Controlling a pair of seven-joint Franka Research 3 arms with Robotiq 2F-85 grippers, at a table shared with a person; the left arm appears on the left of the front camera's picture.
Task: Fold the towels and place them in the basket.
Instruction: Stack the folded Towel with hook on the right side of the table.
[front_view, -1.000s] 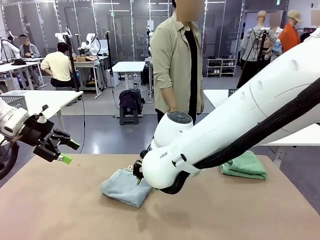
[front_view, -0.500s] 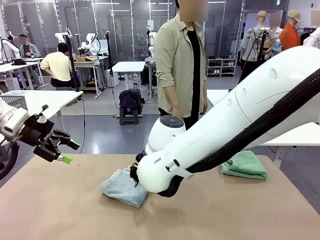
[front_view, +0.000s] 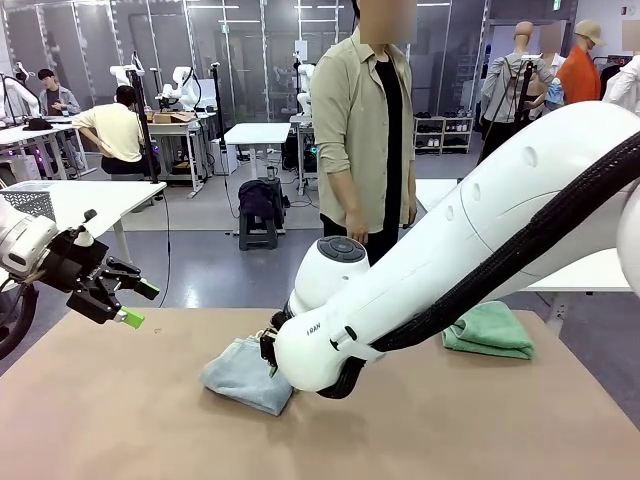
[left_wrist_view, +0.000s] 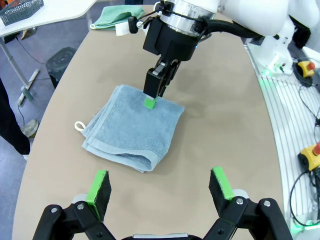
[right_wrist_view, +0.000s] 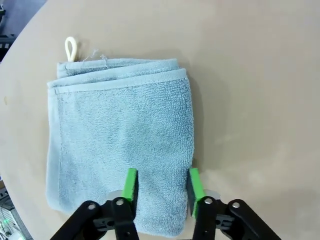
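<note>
While a person (front_view: 365, 120) in an olive shirt stands at the far side of the table (front_view: 120, 420), the right gripper (right_wrist_view: 161, 181) is at the right edge of a folded pale blue towel (right_wrist_view: 120, 145). Its green pads (right_wrist_view: 130, 184) stand narrowly apart, straddling a strip of the terry cloth; whether they truly pinch the cloth cannot be told. Two towels lie on the tan tabletop: the blue one near the middle, its small white corner loop (left_wrist_view: 79, 127) lying flat beside it, and a folded mint green towel (front_view: 490, 331) well apart, toward the table's right edge. Off to the left side, the left gripper (front_view: 133, 304) hovers above the table with its two fingers spread wide and nothing between them.
</note>
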